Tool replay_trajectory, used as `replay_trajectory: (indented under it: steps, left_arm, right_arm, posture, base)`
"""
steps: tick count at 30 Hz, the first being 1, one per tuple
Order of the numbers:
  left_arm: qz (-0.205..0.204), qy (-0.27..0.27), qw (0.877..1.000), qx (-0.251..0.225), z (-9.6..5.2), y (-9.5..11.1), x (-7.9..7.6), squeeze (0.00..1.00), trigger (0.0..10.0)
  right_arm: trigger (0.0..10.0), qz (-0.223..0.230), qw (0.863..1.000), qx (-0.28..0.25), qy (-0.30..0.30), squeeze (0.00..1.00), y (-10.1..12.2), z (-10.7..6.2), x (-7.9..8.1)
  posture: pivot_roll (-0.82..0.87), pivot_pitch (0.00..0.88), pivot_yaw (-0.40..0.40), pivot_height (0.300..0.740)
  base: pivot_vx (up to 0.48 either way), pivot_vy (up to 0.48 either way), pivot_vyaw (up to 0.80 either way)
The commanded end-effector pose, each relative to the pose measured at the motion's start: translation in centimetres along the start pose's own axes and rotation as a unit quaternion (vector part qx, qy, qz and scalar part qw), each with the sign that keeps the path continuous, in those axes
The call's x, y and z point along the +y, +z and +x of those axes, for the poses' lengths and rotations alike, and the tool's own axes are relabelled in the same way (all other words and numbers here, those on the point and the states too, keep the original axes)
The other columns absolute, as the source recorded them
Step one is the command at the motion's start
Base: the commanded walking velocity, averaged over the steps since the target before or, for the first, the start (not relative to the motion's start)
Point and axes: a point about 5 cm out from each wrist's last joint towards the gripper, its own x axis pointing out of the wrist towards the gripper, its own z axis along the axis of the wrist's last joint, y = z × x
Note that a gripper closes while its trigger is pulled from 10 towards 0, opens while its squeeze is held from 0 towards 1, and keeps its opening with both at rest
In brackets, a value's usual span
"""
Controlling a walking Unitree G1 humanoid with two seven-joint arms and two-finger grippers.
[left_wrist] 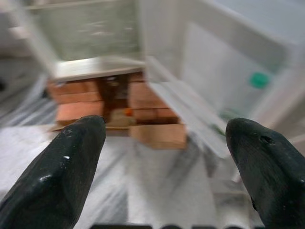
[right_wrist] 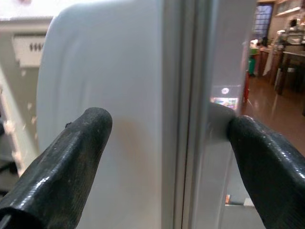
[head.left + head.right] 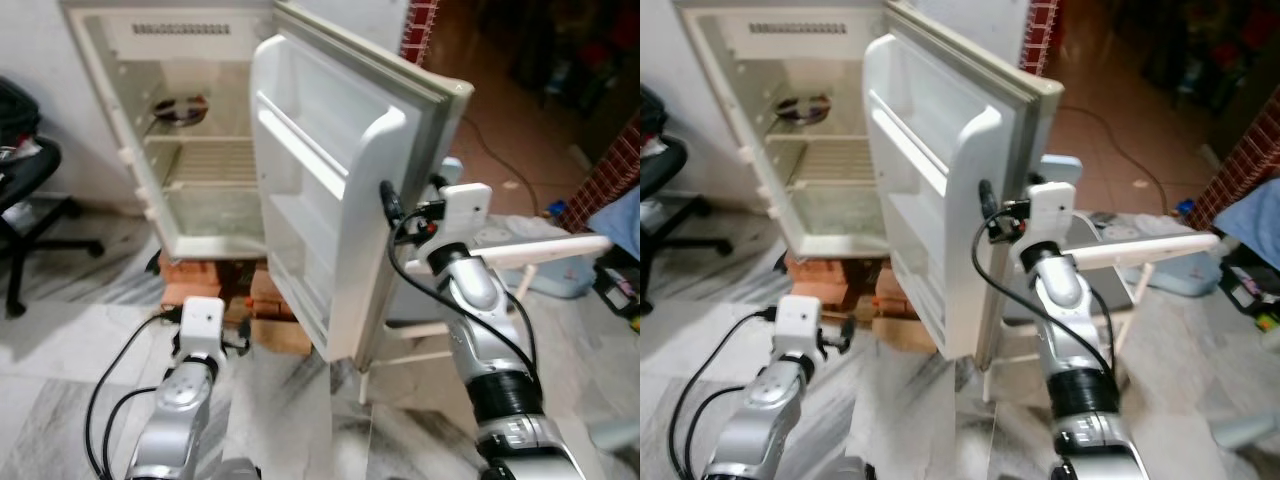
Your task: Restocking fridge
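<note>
I see the small white fridge standing on red bricks, its door swung wide. My right gripper has its jaws spread wide astride the door's outer edge. My left gripper hangs low over the marble floor, jaws wide, holding nothing.

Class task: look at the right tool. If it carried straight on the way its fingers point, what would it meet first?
The right tool would most likely meet the free edge of the open fridge door. Its open fingers already straddle that edge, though the remaining gap is unclear.
</note>
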Motion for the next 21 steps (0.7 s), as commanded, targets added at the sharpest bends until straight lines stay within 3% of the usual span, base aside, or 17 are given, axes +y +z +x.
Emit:
replay_trajectory:
  steps: [1,4,6,7,9,10,11,13,14,16,17,18,21]
  left_arm:
    - [0.009,-0.007,1.000,0.009,0.1,-0.1,-0.1,0.00,10.0]
    - [0.012,-0.011,1.000,0.013,0.3,-0.1,-0.2,0.00,10.0]
    - [0.010,-0.013,1.000,0.016,0.3,-0.2,-0.2,0.00,10.0]
    - [0.010,-0.013,1.000,0.016,0.3,-0.2,-0.2,0.00,10.0]
    - [0.008,-0.013,1.000,0.018,0.2,-0.2,-0.3,0.00,10.0]
    - [0.008,-0.013,1.000,0.018,0.2,-0.2,-0.3,0.00,10.0]
    - [0.007,-0.015,1.000,0.021,0.2,-0.3,-0.3,0.00,10.0]
    - [0.007,-0.016,1.000,0.022,0.2,-0.3,-0.4,0.00,10.0]
    - [0.006,-0.017,1.000,0.022,0.2,-0.3,-0.4,0.00,10.0]
    - [0.006,-0.018,1.000,0.023,0.2,-0.3,-0.4,0.00,10.0]
    - [0.006,-0.018,1.000,0.023,0.2,-0.3,-0.4,0.00,10.0]
    - [0.007,-0.020,1.000,0.023,0.1,-0.3,-0.5,0.00,10.0]
    - [0.007,-0.023,1.000,0.018,0.1,-0.2,-0.5,0.00,10.0]
  right_arm:
    - [10.0,0.009,0.999,-0.035,0.012,0.00,1.9,1.4,0.6]
    - [10.0,0.055,0.996,-0.041,0.059,0.00,2.7,2.1,2.1]
    - [10.0,0.178,0.957,-0.032,0.228,0.00,4.0,1.1,5.6]
    - [10.0,0.178,0.957,-0.032,0.228,0.00,4.0,1.1,5.6]
    - [10.0,0.243,0.902,-0.021,0.357,0.00,4.9,-1.1,7.7]
    - [10.0,0.243,0.902,-0.021,0.357,0.00,4.9,-1.1,7.7]
    - [10.0,0.270,0.862,0.002,0.429,0.00,4.9,-3.6,8.0]
    - [10.0,0.292,0.839,0.024,0.458,0.00,4.6,-5.1,7.6]
    - [10.0,0.296,0.837,0.029,0.459,0.00,4.4,-5.3,7.4]
    - [10.0,0.265,0.868,0.059,0.416,0.00,2.8,-5.5,5.9]
    - [10.0,0.265,0.868,0.059,0.416,0.00,2.8,-5.5,5.9]
    - [10.0,0.232,0.900,0.084,0.360,0.00,1.2,-5.3,4.5]
    - [10.0,0.201,0.934,0.106,0.276,0.00,-0.3,-5.2,2.5]
  posture:
    - [0.11,0.000,-0.010,0.740]
    - [0.11,0.000,-0.012,0.740]
    - [0.11,0.000,-0.016,0.740]
    - [0.11,0.000,-0.016,0.740]
    - [0.11,0.000,-0.020,0.740]
    - [0.11,0.000,-0.020,0.740]
    - [0.10,0.000,-0.026,0.740]
    - [0.10,0.000,-0.026,0.740]
    - [0.10,0.000,-0.025,0.740]
    - [0.09,0.000,-0.021,0.740]
    - [0.09,0.000,-0.021,0.740]
    - [0.09,0.000,-0.018,0.740]
    - [0.09,0.000,-0.017,0.740]
  base:
    - [0.000,0.000,0.00]
    - [0.000,0.000,0.00]
    - [0.000,0.000,0.00]
    - [0.000,0.000,0.00]
    - [0.000,0.000,0.00]
    - [0.000,0.000,0.00]
    - [0.000,0.000,0.00]
    - [0.000,0.000,0.00]
    - [0.000,0.000,0.00]
    - [0.000,0.000,0.00]
    - [0.000,0.000,0.00]
    - [0.000,0.000,0.00]
    - [0.000,0.000,0.00]
